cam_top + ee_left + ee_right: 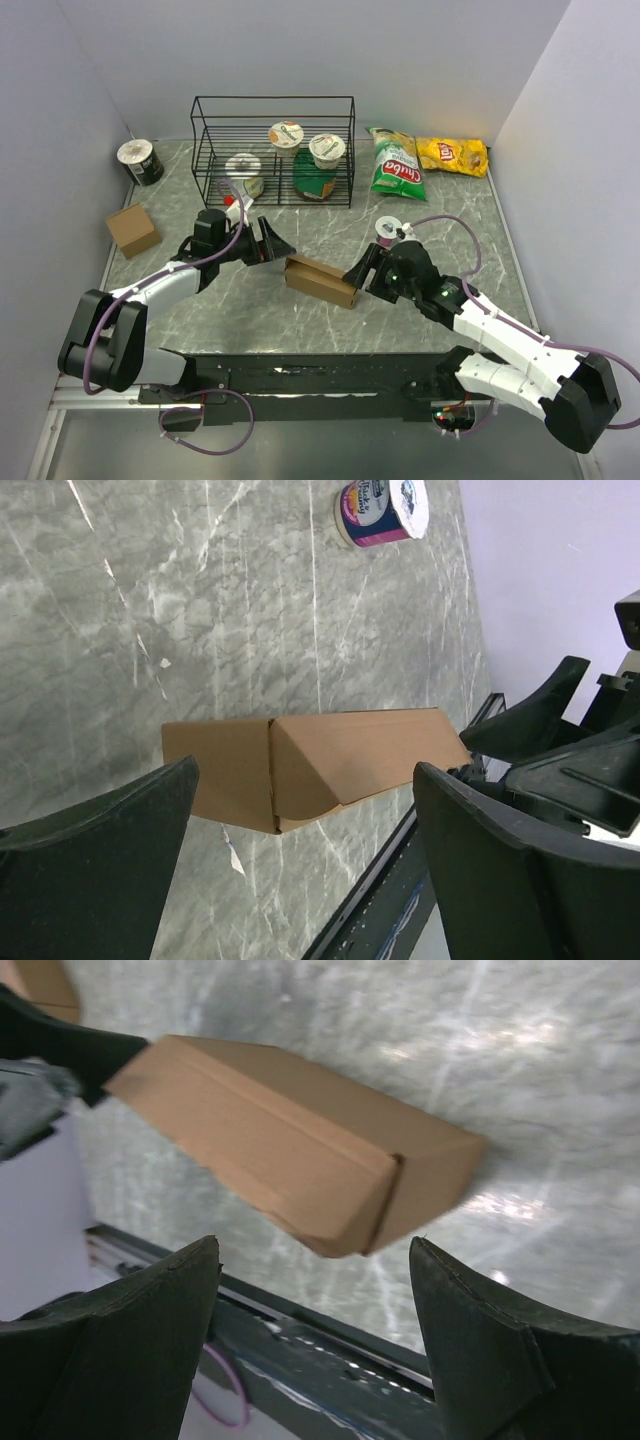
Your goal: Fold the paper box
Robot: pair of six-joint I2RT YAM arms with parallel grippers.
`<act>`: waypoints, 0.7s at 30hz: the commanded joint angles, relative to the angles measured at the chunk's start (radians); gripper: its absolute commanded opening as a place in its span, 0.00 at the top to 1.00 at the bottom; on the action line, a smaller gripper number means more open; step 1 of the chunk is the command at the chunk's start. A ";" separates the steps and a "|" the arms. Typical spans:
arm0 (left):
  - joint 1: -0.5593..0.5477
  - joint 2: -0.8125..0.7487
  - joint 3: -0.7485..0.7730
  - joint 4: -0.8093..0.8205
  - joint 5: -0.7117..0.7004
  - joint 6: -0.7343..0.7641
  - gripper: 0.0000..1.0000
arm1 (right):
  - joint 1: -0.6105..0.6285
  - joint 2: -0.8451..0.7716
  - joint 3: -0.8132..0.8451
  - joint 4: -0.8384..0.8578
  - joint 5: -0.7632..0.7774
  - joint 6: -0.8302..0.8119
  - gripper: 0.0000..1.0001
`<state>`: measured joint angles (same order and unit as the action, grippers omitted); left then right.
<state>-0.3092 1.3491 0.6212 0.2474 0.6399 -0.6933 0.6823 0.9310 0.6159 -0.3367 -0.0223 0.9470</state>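
Note:
The paper box (320, 280) is a not fully closed, oblong brown carton lying on the marble table between the two arms. My left gripper (270, 243) stands open just off its left end; in the left wrist view the carton (300, 765) lies across and beyond the wide-apart fingers (100, 860), and nothing is gripped. My right gripper (362, 272) is open at the carton's right end. From the right wrist, the carton's end (290, 1150) sits just ahead of the gripper (315, 1250), clear of both fingers (480, 1340).
A black wire rack (272, 110) with several cups stands at the back. Two snack bags (395, 165) lie at the back right. A small cube-like box (133, 229) and a can (140, 162) are at the left. A yogurt cup (388, 232) stands behind the right gripper.

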 commanded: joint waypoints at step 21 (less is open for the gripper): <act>-0.004 0.031 -0.044 0.118 0.076 -0.032 0.23 | -0.015 0.066 -0.041 0.097 0.007 0.061 0.27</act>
<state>-0.3092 1.3727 0.5880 0.3035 0.6922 -0.7181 0.6735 0.9913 0.5861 -0.2478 -0.0433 1.0054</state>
